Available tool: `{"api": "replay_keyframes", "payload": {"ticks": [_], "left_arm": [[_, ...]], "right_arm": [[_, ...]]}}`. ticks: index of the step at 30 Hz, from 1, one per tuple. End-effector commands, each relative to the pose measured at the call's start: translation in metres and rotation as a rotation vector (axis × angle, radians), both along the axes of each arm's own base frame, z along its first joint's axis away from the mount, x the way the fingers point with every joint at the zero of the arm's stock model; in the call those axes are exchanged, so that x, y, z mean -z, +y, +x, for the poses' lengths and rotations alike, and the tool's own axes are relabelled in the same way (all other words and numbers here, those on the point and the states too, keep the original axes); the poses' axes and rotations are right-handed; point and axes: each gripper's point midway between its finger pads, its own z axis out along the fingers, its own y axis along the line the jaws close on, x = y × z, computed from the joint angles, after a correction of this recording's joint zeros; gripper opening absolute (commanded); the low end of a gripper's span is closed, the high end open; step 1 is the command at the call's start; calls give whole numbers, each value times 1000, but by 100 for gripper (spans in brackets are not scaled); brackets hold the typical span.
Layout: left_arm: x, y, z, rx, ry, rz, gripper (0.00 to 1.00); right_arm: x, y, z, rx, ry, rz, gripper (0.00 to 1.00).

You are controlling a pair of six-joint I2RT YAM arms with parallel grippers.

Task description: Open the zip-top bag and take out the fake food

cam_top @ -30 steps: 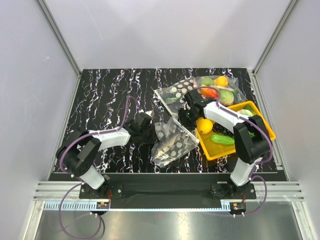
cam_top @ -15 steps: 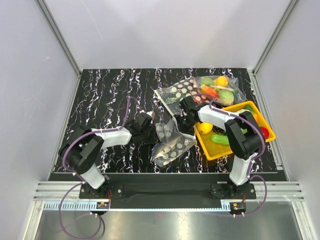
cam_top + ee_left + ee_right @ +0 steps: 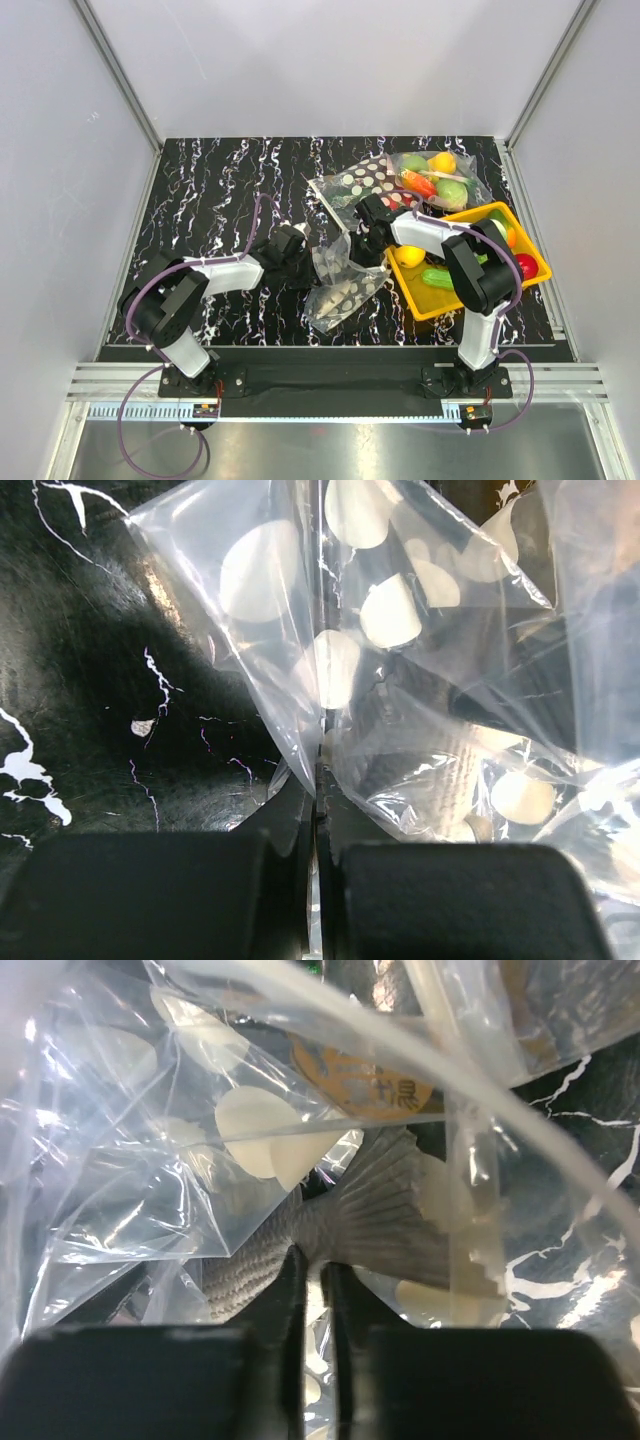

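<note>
The zip-top bag (image 3: 340,288), clear with white dots, lies crumpled at the table's middle. My left gripper (image 3: 305,262) is shut on a fold of the bag's left edge (image 3: 300,680), the film pinched flat between its fingers (image 3: 318,780). My right gripper (image 3: 358,245) reaches into the bag's mouth from the right. In the right wrist view its jaws (image 3: 318,1258) stand nearly together, against the silver-grey fish (image 3: 380,1210) just ahead of its tail fin. Bag film (image 3: 150,1160) surrounds the fish. A yellow lemon (image 3: 408,255) lies in the tray.
A yellow tray (image 3: 430,306) at the right holds the lemon, a green cucumber (image 3: 442,279) and a red piece (image 3: 527,266). Behind it lie a flat polka-dot bag (image 3: 355,185) and a clear bag of fruit (image 3: 440,178). Frame posts flank the table.
My right gripper moved down into the bag's mouth, then closed against the fish. The bag has bunched up narrower. The left gripper kept its hold.
</note>
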Motion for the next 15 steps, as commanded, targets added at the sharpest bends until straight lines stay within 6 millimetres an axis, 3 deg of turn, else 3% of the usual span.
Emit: {"api": "replay_keyframes", "payload": {"ticks": [1, 3, 10, 15], "left_arm": [[-10, -8, 5, 20, -44, -39, 0], [-10, -6, 4, 17, -47, -28, 0], [-11, 6, 4, -10, -68, 15, 0], [-13, 11, 5, -24, -79, 29, 0]], "right_arm": [[-4, 6, 4, -20, -34, -7, 6], [-12, 2, 9, -17, -68, -27, 0], [-60, -10, 27, 37, -197, -15, 0], [-79, -21, 38, 81, -235, 9, 0]]}}
